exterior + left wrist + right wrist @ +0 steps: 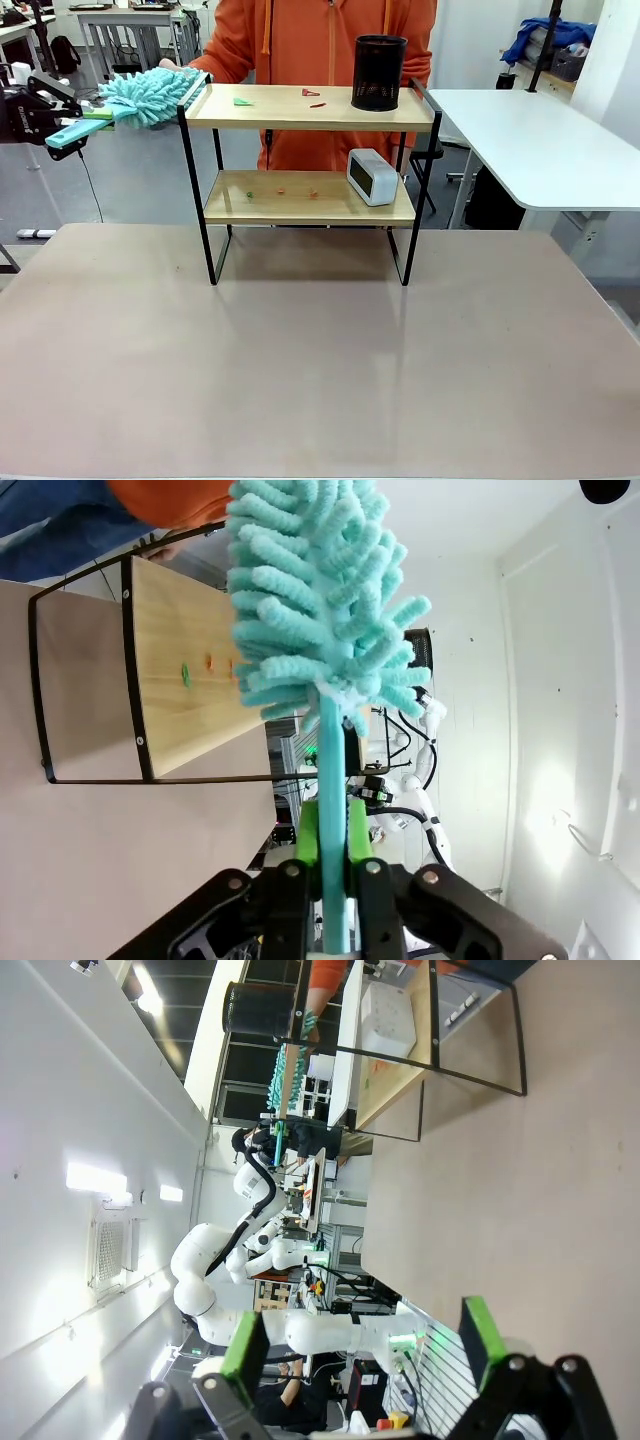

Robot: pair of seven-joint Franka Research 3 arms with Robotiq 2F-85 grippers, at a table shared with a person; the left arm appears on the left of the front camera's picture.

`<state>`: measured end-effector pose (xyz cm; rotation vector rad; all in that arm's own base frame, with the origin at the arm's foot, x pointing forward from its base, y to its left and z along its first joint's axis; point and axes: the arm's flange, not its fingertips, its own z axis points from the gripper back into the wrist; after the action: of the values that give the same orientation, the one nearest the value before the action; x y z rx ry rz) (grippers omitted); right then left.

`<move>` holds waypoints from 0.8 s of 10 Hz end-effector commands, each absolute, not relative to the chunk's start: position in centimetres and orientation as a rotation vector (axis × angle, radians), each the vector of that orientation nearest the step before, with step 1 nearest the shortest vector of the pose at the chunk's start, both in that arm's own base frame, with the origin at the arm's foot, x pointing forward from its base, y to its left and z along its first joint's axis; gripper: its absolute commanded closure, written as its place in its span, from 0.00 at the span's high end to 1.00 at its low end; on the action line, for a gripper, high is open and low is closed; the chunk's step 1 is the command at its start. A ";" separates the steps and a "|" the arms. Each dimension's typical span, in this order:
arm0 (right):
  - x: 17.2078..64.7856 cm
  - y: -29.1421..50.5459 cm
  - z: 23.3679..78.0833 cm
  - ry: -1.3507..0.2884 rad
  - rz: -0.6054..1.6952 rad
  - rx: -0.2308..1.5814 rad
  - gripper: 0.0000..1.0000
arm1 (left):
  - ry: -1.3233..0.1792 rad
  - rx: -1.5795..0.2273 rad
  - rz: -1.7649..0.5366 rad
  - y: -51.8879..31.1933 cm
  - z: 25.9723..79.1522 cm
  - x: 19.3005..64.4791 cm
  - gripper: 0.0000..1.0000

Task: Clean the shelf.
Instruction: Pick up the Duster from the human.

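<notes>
The shelf (300, 108) stands mid-table: two light wooden boards in a black frame. Small paper scraps lie on its top board (243, 101) and on its lower board (281, 191). My left gripper (82, 123) is shut on the handle of a fluffy teal duster (150, 95), whose head hovers at the top board's left end. In the left wrist view the duster (320, 600) rises from my left gripper (333, 880), beside the shelf (190, 670) and its scraps (185, 672). My right gripper (362, 1345) stands open and empty, far from the shelf (400, 1060).
A black mesh cup (379, 72) stands on the top board's right end. A white clock (372, 176) sits on the lower board at the right. A person in an orange top (320, 40) stands behind the shelf, one hand (170, 66) by its left corner. A white table (540, 140) is at the right.
</notes>
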<state>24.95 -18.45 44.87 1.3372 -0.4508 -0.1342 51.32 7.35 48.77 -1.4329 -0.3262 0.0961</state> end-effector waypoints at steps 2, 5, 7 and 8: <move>25.0 -18.6 44.9 -0.461 -0.105 1.326 1.00 | -0.338 -1.461 0.091 7.3 49.3 50.9 0.00; 25.0 -18.6 44.9 -0.461 -0.105 1.326 1.00 | -0.314 -1.341 -0.011 10.2 52.3 45.0 0.00; 25.0 -18.6 44.9 -0.461 -0.105 1.326 1.00 | -0.359 -1.128 -0.073 14.3 54.1 37.9 0.00; 25.0 -18.6 44.9 -0.461 -0.105 1.326 1.00 | -0.400 -1.080 -0.088 16.4 55.0 34.1 0.00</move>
<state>25.00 -18.42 44.86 1.3358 -0.4489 -0.1336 37.56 15.32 54.43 -1.1330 -0.3271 -0.0521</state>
